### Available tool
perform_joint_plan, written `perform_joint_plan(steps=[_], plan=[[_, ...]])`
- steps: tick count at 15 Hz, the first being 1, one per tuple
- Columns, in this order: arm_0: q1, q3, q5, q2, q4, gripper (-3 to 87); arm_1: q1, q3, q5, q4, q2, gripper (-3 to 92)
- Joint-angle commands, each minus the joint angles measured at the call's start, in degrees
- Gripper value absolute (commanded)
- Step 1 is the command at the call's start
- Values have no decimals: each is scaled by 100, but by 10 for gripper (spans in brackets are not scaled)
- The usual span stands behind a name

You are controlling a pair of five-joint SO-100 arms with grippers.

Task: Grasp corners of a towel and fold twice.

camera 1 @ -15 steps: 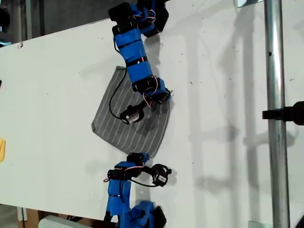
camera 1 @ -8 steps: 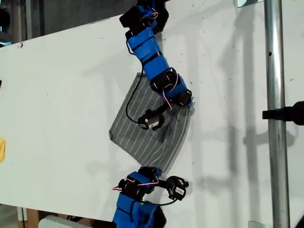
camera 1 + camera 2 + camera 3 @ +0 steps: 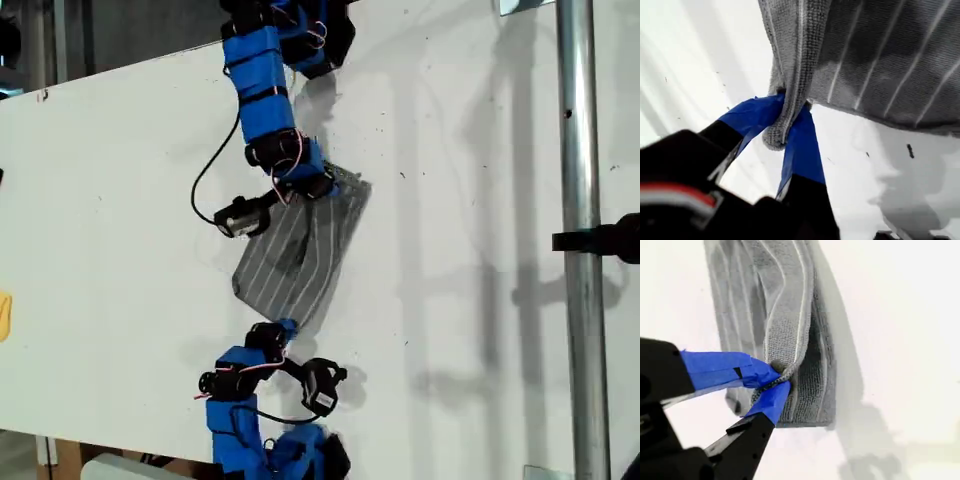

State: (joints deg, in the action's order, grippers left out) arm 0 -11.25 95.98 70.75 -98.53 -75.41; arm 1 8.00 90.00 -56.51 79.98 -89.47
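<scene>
Folding underway: towel (image 3: 300, 255) looks narrower than half a second ago. My first gripper (image 3: 785, 127) and my second gripper (image 3: 777, 380) are each clamped on a corner, mid first fold.

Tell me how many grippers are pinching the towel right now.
2: my first gripper and my second gripper, each shut on a bunched edge of the towel.

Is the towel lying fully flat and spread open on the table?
No, the towel is doubled over, narrow, with both grippers pinching it.

The towel (image 3: 300, 255) lies on the table (image 3: 120, 200) between both arms.
</scene>
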Motion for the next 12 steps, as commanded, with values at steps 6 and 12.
perform_joint_plan(steps=[6, 12], plan=[[-2408, -2443, -2558, 1582, 457, -28, -2707, 457, 1951, 308, -1934, -3], [-2733, -3797, -2997, 2707, 571, -28, -3164, 835, 2303, 396, -2294, -3]])
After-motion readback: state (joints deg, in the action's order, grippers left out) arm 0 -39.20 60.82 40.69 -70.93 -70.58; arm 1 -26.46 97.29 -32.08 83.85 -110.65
